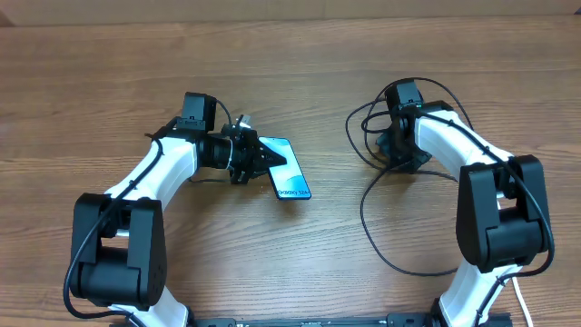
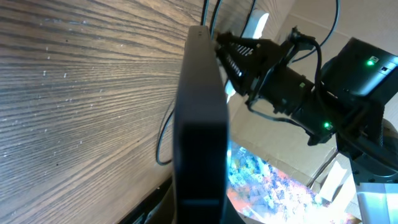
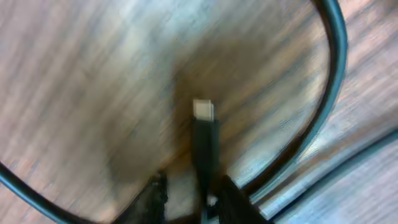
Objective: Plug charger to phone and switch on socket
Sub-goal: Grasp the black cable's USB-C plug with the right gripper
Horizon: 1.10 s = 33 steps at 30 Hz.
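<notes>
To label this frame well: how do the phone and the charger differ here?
The phone is a flat blue-screened slab; the charger is a thin black looping cable. The phone is in the left hand; the charger's plug is in the right hand. Both are gripped, not yet joined.

**Left arm** (image 1: 168,163) and **right arm** (image 1: 449,136): a matching pair, with glossy white link shells joined by matte black joint housings. The bulkiest black blocks (image 1: 118,250) sit farthest from each end effector. The left end effector (image 1: 270,162) and right end effector (image 1: 397,153) are black throughout. Behind each is a boxy black camera module (image 1: 197,109). Thin black cables (image 1: 145,171) run along the links. Small green indicator lights (image 2: 372,61) show just behind the right end effector.
</notes>
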Tool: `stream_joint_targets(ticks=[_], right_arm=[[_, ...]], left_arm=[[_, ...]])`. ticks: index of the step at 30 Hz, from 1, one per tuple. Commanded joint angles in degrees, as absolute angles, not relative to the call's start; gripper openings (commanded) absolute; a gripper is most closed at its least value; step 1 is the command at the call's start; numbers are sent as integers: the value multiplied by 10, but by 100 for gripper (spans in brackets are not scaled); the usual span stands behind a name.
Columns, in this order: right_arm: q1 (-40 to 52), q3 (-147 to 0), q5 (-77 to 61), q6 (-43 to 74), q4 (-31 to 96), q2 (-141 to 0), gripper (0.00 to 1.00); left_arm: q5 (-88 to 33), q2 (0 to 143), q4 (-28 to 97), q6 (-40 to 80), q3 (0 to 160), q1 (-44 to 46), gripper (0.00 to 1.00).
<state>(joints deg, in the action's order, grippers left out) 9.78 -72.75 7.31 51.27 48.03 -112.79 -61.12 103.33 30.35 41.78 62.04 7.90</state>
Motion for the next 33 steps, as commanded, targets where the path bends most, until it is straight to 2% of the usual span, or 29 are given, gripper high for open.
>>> stream_joint_targets(ticks=[1,11,18,26,30,32,33], right_arm=[[101,-731,57,507,509,-1138,29],[101,-731,41,507,477,-1139,21],[116,-724,5,507,508,-1139,21],[118,-723,53,509,485,-1140,21],[115,-723,75,509,484,-1140,25],[115,-723,75,509,485,-1140,25],[115,-723,75,509,485,-1140,22]], left_arm=[[-639,1034,301,409,621,83,4],[-628,1034,301,409,621,83,4],[-628,1034,301,409,621,83,4],[-628,1034,302,409,621,83,4],[-628,1034,302,409,621,83,4],[-628,1034,302,409,621,83,4],[-629,1034,302,409,621,83,4]])
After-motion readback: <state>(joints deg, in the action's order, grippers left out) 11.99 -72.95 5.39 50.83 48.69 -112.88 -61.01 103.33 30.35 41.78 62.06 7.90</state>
